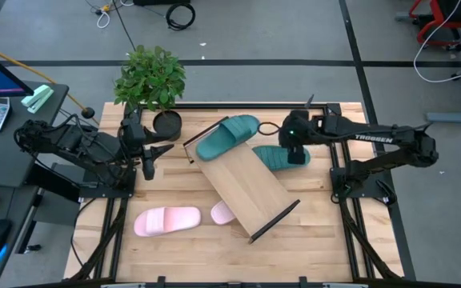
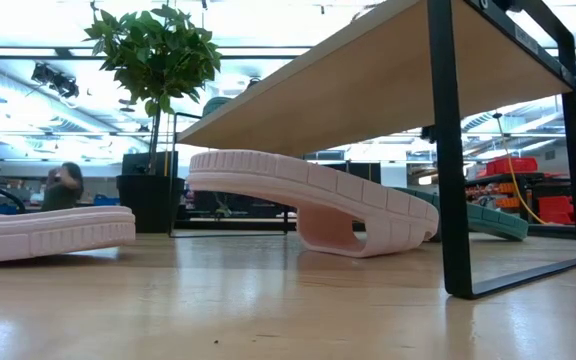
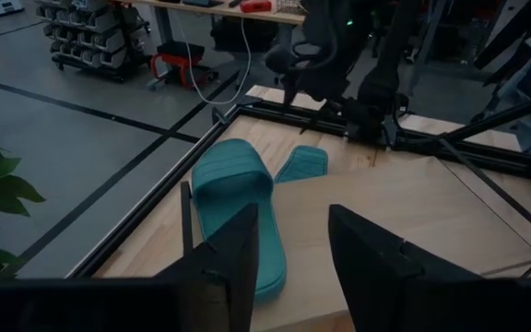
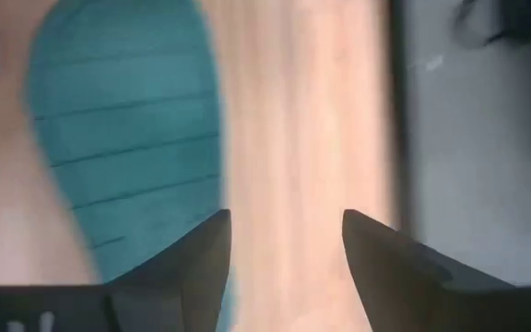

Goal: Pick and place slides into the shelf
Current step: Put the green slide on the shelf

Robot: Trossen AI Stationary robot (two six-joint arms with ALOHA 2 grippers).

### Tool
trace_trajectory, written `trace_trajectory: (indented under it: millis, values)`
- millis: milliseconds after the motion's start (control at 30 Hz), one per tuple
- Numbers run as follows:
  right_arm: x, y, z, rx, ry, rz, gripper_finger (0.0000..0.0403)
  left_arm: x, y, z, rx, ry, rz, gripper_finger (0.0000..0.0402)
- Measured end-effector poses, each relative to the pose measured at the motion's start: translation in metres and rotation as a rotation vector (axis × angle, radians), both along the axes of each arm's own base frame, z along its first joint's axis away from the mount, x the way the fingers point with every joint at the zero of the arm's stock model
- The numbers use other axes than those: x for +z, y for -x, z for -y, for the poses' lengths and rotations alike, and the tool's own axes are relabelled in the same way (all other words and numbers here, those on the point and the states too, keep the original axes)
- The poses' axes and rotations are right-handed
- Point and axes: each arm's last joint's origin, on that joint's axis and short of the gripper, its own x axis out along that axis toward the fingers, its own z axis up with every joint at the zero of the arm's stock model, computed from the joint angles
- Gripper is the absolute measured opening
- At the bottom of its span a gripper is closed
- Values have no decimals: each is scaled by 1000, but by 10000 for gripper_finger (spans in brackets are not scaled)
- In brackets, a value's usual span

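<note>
The shelf (image 1: 246, 186) stands slantwise mid-table on black end bars (image 2: 448, 150). One teal slide (image 1: 226, 136) lies on the shelf's far end. The other teal slide (image 1: 277, 158) lies on the table by the shelf's right edge. My right gripper (image 1: 296, 152) hovers open just above it, and the table shows between its fingers (image 4: 287, 231). One pink slide (image 1: 166, 220) lies on the table near left. Another pink slide (image 2: 313, 205) lies half under the shelf. My left gripper (image 3: 293, 240) waits open at the table's left edge, raised.
A potted plant (image 1: 150, 80) stands at the table's far left corner, close to my left arm. Black frame rails (image 3: 275, 111) run along the table's edges. Bare wood lies at the near right of the table (image 1: 326, 240).
</note>
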Motion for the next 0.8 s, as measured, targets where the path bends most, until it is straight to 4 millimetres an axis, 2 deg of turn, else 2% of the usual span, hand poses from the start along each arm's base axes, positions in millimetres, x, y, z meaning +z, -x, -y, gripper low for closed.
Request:
trace_trajectory:
  millis: [167,300,400,633,800]
  values:
    - [-4,11,6,-46,-129,-45,215,0,0,0,0,0,0,140]
    - [-4,18,4,70,-198,-89,215,0,0,0,0,0,0,134]
    - [-10,25,-3,170,-237,-110,215,0,0,0,5,-7,-1,134]
    - [-35,42,-21,199,-271,-162,215,-8,-10,3,14,-33,-69,148]
    - [-51,47,-35,219,-202,-137,208,-16,-22,8,13,-57,-131,155]
